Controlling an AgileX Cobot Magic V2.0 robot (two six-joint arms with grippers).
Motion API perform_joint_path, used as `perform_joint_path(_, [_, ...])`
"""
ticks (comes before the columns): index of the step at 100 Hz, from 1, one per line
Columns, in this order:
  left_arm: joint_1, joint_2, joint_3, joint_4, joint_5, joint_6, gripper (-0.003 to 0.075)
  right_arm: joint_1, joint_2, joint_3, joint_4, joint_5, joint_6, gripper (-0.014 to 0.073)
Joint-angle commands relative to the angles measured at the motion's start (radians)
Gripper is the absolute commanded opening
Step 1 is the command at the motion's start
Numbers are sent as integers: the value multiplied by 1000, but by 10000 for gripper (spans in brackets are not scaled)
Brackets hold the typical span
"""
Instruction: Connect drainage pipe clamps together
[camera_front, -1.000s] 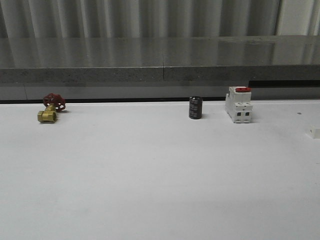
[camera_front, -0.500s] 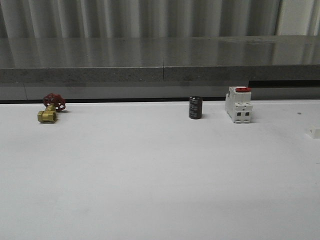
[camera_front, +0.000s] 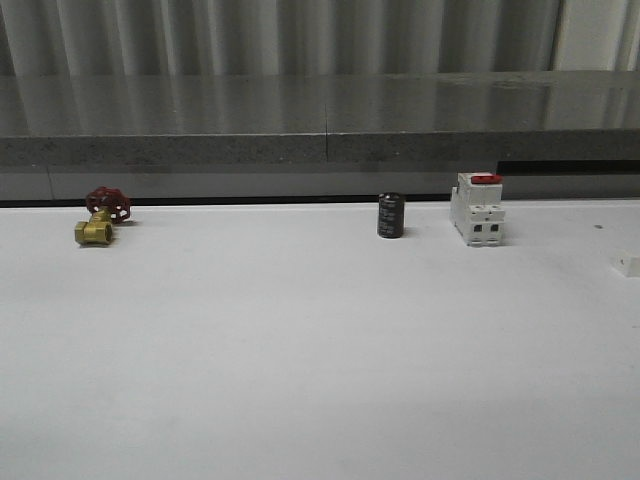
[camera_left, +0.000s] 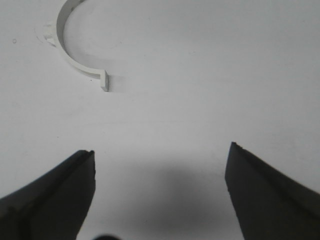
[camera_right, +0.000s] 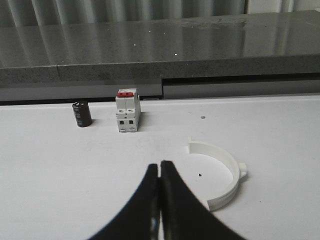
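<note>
One drainage pipe clamp (camera_left: 69, 56), a white half-ring arc with a flat end tab and a small side lug, lies flat on the white table in the left wrist view. My left gripper (camera_left: 161, 152) hangs above the table a little way from it, open, with nothing between its dark fingers (camera_left: 75, 180). The other clamp half (camera_right: 225, 172) lies on the table in the right wrist view, just beside my right gripper (camera_right: 159, 165). That gripper is shut with its fingertips pressed together and empty.
At the back of the white table (camera_front: 320, 340) stand a brass valve with a red handwheel (camera_front: 100, 217), a black cylinder (camera_front: 390, 215) and a white switch block with a red top (camera_front: 477, 208). A small white piece (camera_front: 628, 263) sits at the right edge. A grey ledge (camera_front: 320, 120) runs behind.
</note>
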Motion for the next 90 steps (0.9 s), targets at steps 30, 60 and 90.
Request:
perform_joint_path(30, [230,346,-235,-117,-131,254,533,-4,-17,-16,-6,-89,-4,-67])
perform_joint_path(60, [375,615,-361,-210,-151,395,533,-4,-17,-16,-6,-89,-4,-67])
perform_joint_path(90, [382,784,-455,-208,-209,443,533,-4,-17,-16,-6,-89,-4,-67])
